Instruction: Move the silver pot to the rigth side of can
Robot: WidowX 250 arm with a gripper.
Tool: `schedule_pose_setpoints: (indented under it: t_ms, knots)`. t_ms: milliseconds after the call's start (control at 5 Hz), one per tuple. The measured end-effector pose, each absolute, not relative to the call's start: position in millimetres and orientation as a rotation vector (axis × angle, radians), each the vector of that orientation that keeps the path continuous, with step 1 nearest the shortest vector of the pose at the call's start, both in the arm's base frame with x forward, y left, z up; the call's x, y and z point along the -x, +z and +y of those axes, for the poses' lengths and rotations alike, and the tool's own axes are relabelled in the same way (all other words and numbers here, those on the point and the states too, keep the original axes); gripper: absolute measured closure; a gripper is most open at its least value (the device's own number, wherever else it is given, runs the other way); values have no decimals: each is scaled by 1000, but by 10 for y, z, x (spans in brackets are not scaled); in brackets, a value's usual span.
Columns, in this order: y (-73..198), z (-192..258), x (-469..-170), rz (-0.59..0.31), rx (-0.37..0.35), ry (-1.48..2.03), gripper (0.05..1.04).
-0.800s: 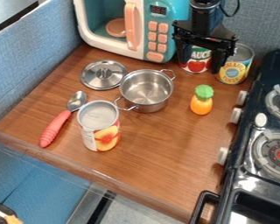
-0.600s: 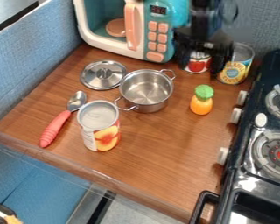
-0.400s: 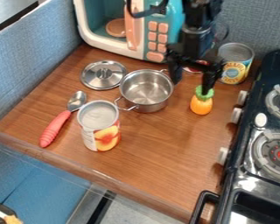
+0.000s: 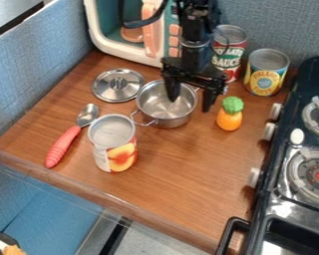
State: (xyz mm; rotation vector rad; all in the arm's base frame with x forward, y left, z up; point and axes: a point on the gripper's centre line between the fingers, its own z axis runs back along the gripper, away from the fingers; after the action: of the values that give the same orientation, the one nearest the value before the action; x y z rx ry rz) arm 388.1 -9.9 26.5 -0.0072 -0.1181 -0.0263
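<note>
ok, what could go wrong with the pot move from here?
The open tool seems to straddle the silver pot's right rim; an off-centre pinch may tip it.
The pot's near handle sits close to the peach can and could knock it.
Swinging right might hit the pineapple toy.

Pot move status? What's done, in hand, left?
Done: only the approach, it seems; the open gripper is over the silver pot, one finger above its inside, the other beyond its right rim.
In hand: nothing.
Left: grip, lift, set down. The pot stands diagonally behind the peach can, not directly to its right, if that's the can meant.
</note>
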Motion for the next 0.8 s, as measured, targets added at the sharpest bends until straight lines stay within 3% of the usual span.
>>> schedule_pose_setpoints:
  t_ms: [400,600,800]
  knots:
    - [-117,-43,-3839,-38,5,-16,95]
    - [-117,-78,-3851,-46,9,-15,191]
    - [-116,-114,-3867,-57,9,-24,491]
